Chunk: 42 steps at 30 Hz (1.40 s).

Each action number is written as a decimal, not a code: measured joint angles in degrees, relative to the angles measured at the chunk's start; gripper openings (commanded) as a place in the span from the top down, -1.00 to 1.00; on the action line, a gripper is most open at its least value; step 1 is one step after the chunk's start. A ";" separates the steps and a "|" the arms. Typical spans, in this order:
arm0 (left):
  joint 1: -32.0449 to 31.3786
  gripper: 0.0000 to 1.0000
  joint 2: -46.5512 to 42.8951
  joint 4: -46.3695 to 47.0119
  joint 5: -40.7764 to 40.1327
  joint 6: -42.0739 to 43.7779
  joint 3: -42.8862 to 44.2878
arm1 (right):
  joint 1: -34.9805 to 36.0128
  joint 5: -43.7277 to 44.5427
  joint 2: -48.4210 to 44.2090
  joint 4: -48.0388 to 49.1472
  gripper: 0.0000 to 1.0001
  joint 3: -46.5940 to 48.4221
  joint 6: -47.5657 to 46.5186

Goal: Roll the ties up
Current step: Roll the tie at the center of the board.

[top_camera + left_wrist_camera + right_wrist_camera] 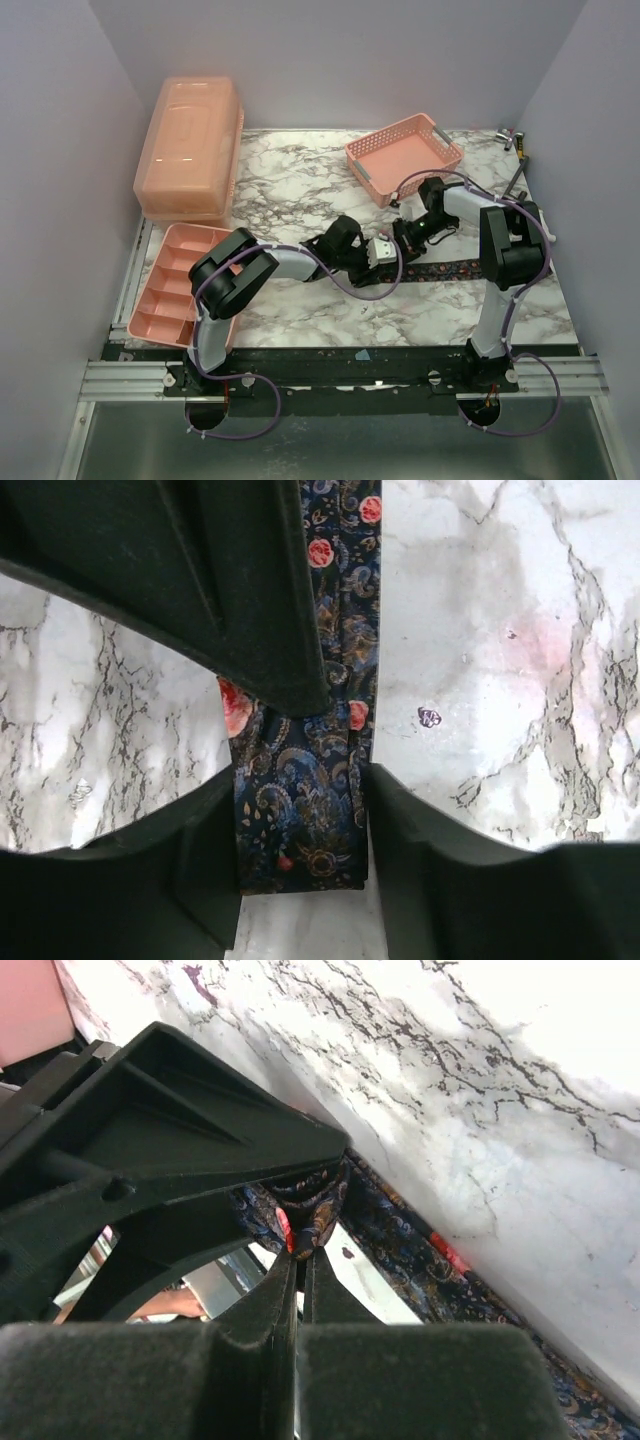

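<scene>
One tie (455, 268), dark navy with red and gold paisley, lies as a strip on the marble table (290, 190) right of centre. Its left end is gathered between both grippers. My left gripper (383, 255) reaches in from the left. In the left wrist view the tie's folded end (300, 860) fills the gap of the left gripper (300, 810), and both fingers touch its edges. My right gripper (405, 238) comes from the right. In its wrist view the right gripper (302, 1250) is shut on a bunched fold of the tie (320, 1210), and the strip (430, 1260) trails off.
A pink mesh basket (405, 155) sits at the back, just behind the grippers. A pink lidded box (190, 150) stands back left, and a pink divided tray (175, 285) lies front left. Small tools (515, 140) lie at the back right corner.
</scene>
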 measured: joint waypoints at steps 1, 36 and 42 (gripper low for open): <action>0.00 0.30 0.00 -0.48 -0.04 0.48 0.26 | -0.02 -0.07 -0.20 -0.15 0.99 0.00 0.02; 1.18 0.12 -3.10 12.76 5.22 -3.80 -8.81 | 0.04 5.05 1.07 4.20 0.99 -5.09 2.84; -0.72 0.17 -1.77 12.76 4.83 -5.05 -3.80 | -0.07 4.39 1.55 4.00 0.99 -4.79 2.84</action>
